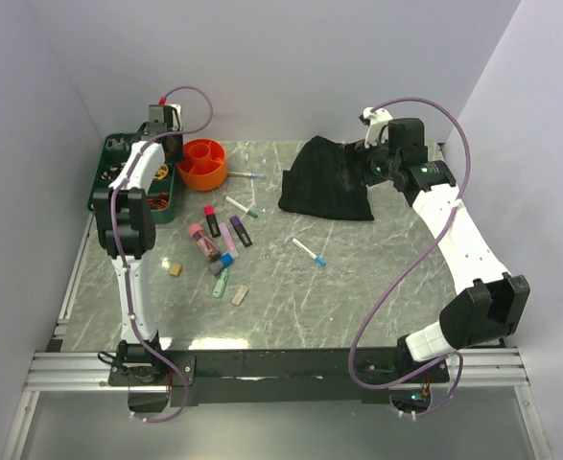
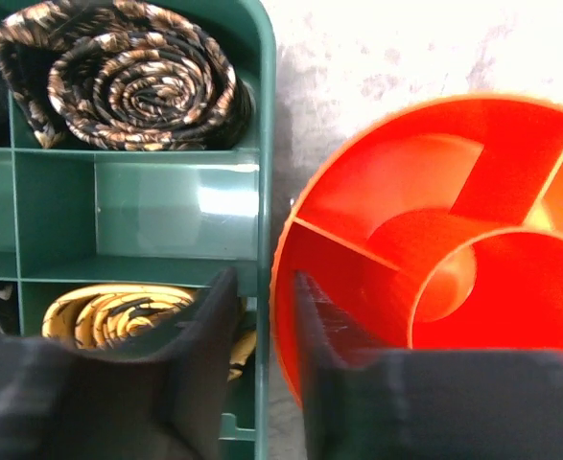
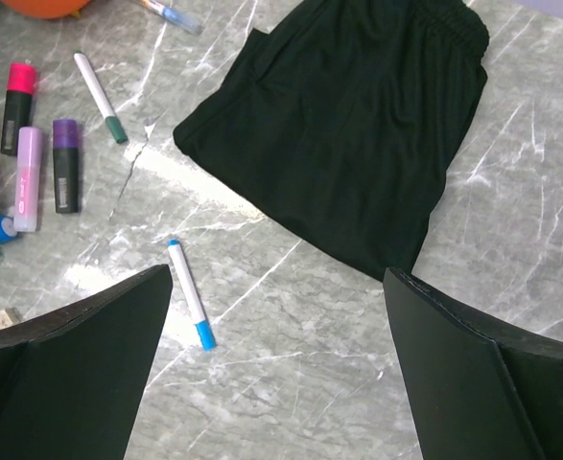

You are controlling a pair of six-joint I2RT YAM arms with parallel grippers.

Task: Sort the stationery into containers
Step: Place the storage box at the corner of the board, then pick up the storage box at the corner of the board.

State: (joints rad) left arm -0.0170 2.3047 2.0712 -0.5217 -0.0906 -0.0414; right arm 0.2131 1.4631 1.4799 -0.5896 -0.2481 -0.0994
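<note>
Left gripper [image 2: 265,284], jaws narrowly parted and empty, hangs above the seam between green tray [image 2: 175,206] and orange tub [image 2: 358,192]. Right gripper [image 3: 277,278], jaws spread wide, is tilted toward a blue-capped pen [image 3: 190,292].

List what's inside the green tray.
The green tray holds a brown patterned coil in one compartment, nothing in the next, and a yellow coil in a third, partly covered by the left gripper. The other column is mostly out of frame.

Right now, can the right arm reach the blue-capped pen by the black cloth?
Likely yes: the open right gripper is tilted toward the blue-capped pen, which lies alone, apart from the black cloth.
</note>
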